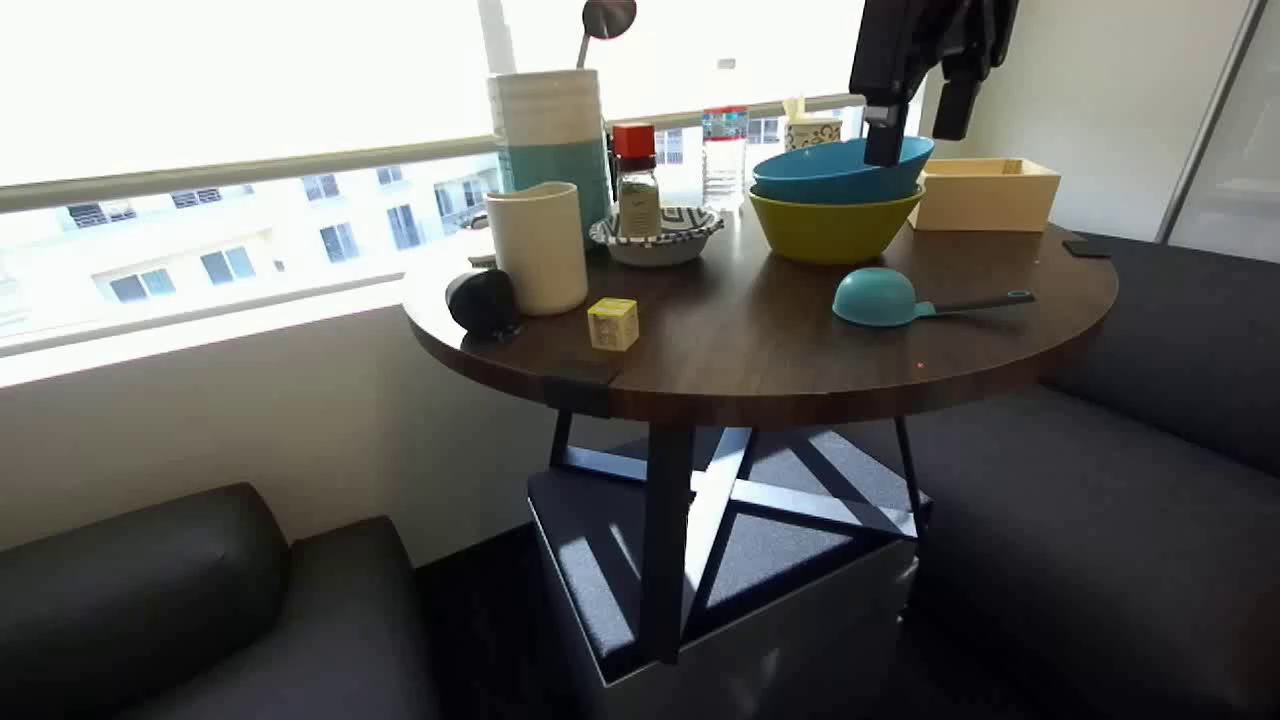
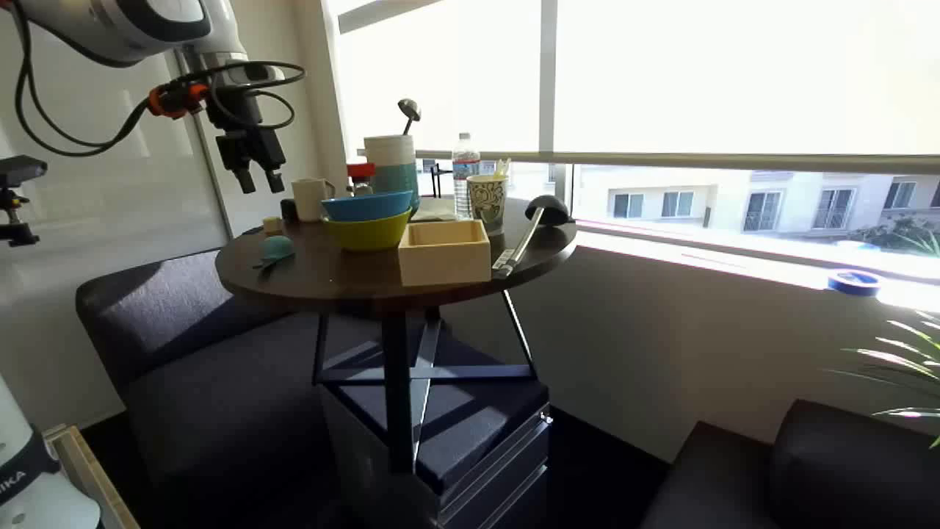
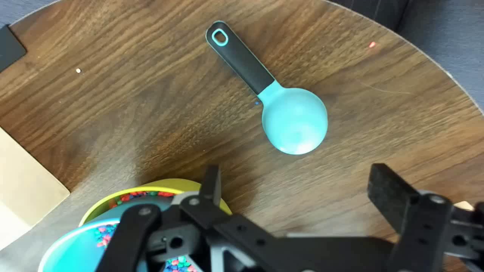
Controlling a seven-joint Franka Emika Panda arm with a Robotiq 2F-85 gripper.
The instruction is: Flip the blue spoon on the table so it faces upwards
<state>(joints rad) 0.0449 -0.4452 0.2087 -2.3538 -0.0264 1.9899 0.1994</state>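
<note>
Wrist view close, downward; both exterior views share table (image 1: pixel 735 335).

Blue bowl (image 1: pixel 815 180) atop yellow bowl (image 1: pixel 835 234)

On my wrist feed, the blue spoon (image 3: pixel 276 98) lay dome-up, upper centre, on the brown worktop (image 3: pixel 151 113). In an exterior view I saw the worktop also carrying the yellow bowl (image 1: pixel 835 235) and pale box (image 1: pixel 980 205), upper right, and a small cube (image 1: pixel 613 326) near centre.
</note>
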